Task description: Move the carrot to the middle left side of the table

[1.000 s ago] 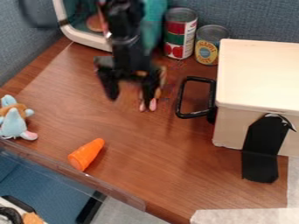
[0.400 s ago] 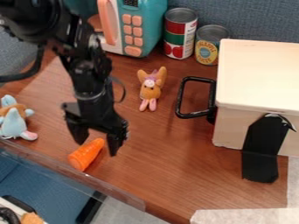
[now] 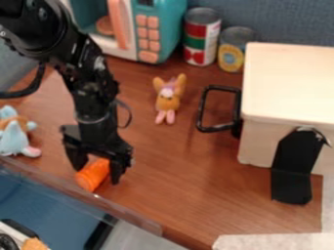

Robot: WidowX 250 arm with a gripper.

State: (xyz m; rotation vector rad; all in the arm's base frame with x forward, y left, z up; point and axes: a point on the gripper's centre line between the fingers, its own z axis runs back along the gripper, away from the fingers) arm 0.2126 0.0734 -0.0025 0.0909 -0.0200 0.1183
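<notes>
The black gripper (image 3: 97, 175) hangs over the lower left part of the brown table (image 3: 196, 180), open, with one finger on each side of the orange carrot (image 3: 93, 176). The carrot lies near the table's front edge, its wide end toward that edge. Its narrow upper end is hidden behind the gripper. I cannot tell whether the fingers touch it.
A blue plush toy (image 3: 15, 134) lies at the left edge, an orange-brown one (image 3: 168, 99) mid-table. Behind stand a teal toy microwave (image 3: 159, 29) and two cans (image 3: 201, 36). A pale box (image 3: 287, 83) with a black handle is at right. A clear rail (image 3: 78, 193) lines the front edge.
From near the microwave, my gripper has come down and toward the front left, first above the carrot, then lower around it. The carrot has not visibly moved.
</notes>
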